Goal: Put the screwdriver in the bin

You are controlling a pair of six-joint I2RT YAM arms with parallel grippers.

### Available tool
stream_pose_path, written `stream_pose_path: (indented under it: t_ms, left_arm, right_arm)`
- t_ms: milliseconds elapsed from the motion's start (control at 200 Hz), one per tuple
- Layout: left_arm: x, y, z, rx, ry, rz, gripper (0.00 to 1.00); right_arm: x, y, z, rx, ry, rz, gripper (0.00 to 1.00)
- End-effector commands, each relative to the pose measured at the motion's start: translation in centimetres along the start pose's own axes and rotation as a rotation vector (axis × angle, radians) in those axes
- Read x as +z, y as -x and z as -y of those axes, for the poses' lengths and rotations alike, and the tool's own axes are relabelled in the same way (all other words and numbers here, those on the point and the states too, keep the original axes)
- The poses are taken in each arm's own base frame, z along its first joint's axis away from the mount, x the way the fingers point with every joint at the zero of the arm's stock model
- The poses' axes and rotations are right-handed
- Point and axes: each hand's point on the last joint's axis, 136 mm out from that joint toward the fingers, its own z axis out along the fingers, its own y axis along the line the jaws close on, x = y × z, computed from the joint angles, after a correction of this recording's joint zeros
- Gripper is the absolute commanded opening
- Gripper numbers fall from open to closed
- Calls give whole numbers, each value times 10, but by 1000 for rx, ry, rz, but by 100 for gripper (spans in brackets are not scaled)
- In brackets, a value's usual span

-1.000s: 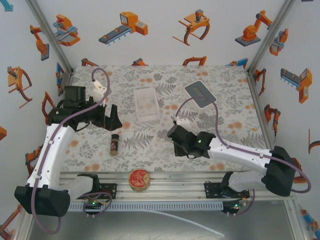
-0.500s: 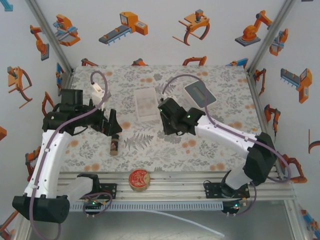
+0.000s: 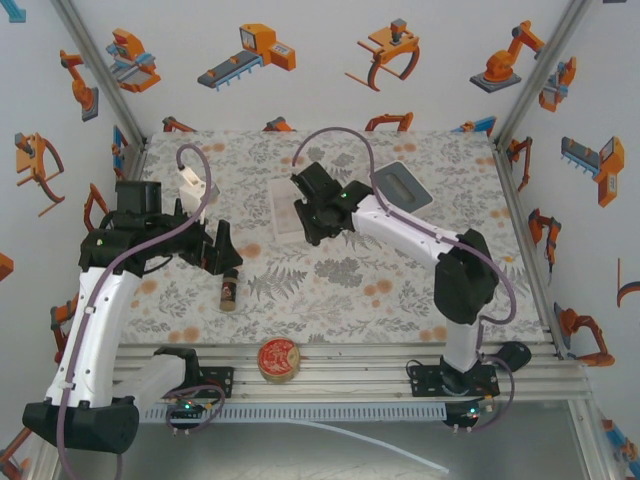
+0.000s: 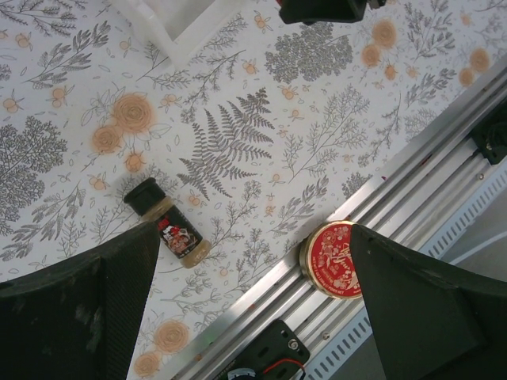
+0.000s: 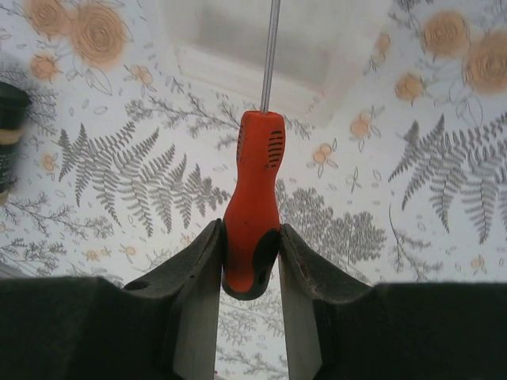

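Note:
The screwdriver (image 5: pixel 253 198) has an orange-red handle and a thin metal shaft. My right gripper (image 5: pixel 250 261) is shut on the handle's butt end. The shaft points out over the near wall of the bin (image 5: pixel 277 39), a translucent white tray. In the top view the right gripper (image 3: pixel 308 225) hangs at the right side of the bin (image 3: pixel 282 205) and covers part of it. My left gripper (image 3: pixel 225 250) is open and holds nothing. It hovers over the table left of the bin, its fingers (image 4: pixel 79 309) spread wide.
A small brown spice bottle (image 3: pixel 230 290) lies below the left gripper. A round red tin (image 3: pixel 278 358) sits on the front rail. A grey-blue lid-like box (image 3: pixel 402 185) lies at the back right. The bin's corner (image 4: pixel 178 24) shows in the left wrist view.
The right arm has swung from the near right across to the bin, carrying the screwdriver. The left gripper has shifted slightly toward the spice bottle.

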Motion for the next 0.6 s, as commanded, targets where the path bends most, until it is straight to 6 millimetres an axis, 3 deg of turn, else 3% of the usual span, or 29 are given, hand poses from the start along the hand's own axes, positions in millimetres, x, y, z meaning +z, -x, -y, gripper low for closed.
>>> stream_pose_path:
  t_ms: [0, 230, 596]
  left_arm:
    - [-3, 6, 7, 8, -28, 16, 97]
    - [-1, 7, 5, 3, -27, 11, 97]
    - [1, 12, 1, -12, -21, 8, 97]
  right_arm:
    - [1, 9, -2, -86, 23, -17, 26]
    - [19, 21, 9, -89, 11, -33, 26]
    - [38, 38, 6, -195, 18, -58, 26]
